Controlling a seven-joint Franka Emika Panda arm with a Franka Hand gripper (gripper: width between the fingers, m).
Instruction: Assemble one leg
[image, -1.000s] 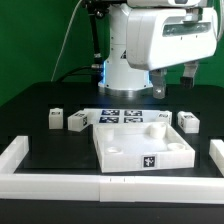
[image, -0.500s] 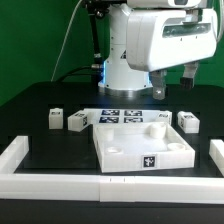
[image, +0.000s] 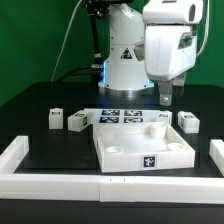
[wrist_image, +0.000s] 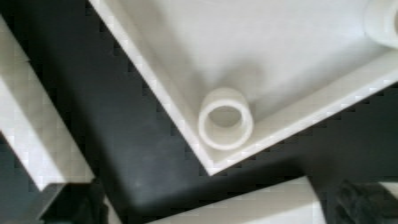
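Note:
My gripper (image: 166, 97) hangs above the table behind the far right corner of the large flat white square piece (image: 140, 148). It is open and empty. Two legs, small white blocks with markers, stand at the exterior view's left (image: 56, 118) (image: 77, 122). Another leg (image: 187, 122) stands at the right, and one more (image: 159, 117) stands just behind the square piece. In the wrist view my gripper (wrist_image: 214, 208) is over black table beside a corner of the square piece (wrist_image: 267, 60), which has a round hole (wrist_image: 224, 118). The dark fingertips (wrist_image: 61, 200) stand wide apart.
The marker board (image: 118, 115) lies behind the square piece. A low white wall (image: 16, 160) runs along the left, front and right of the table. The robot's base (image: 125, 65) stands at the back.
The hand has turned at the wrist and shifted slightly. The parts on the table have not moved.

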